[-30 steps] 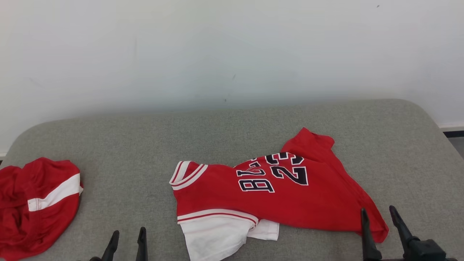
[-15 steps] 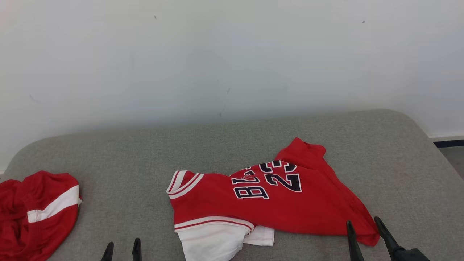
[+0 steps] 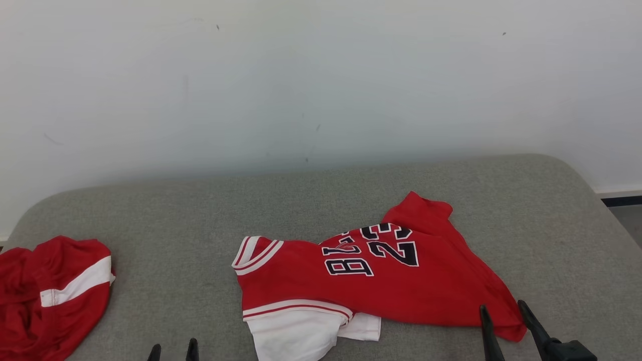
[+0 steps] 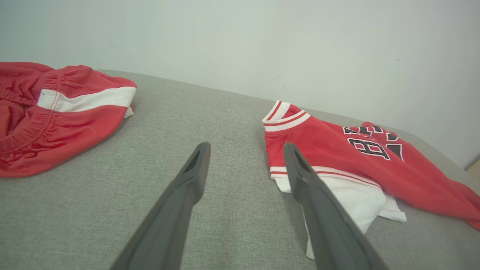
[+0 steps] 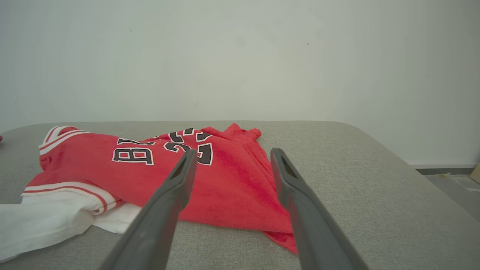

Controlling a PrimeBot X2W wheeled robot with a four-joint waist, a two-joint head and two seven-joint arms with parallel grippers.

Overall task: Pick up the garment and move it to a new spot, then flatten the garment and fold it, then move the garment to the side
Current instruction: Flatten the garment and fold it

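The garment (image 3: pixel 401 291) is a red jersey with dark lettering, the number 23 and white sleeves. It lies crumpled in the middle of the grey padded surface (image 3: pixel 200 210). My left gripper (image 3: pixel 173 348) stands open at the near edge, left of the garment's white sleeve (image 3: pixel 296 336) and apart from it. In the left wrist view the gripper (image 4: pixel 246 146) hangs over bare fabric, with the garment (image 4: pixel 337 157) to its right. My right gripper (image 3: pixel 502 308) is open at the garment's near right corner. The right wrist view shows that gripper (image 5: pixel 233 152) above the garment's (image 5: pixel 93 168) red hem, holding nothing.
Red shorts (image 3: pixel 50 291) with a white stripe lie bunched at the surface's far left, also in the left wrist view (image 4: pixel 56 123). A white wall (image 3: pixel 321 75) rises directly behind. The surface's rounded right edge drops to the floor (image 3: pixel 627 215).
The head view has shifted, so everything sits lower in it. The garment and shorts lie as before. Both grippers show a little lower at the bottom edge, still open.
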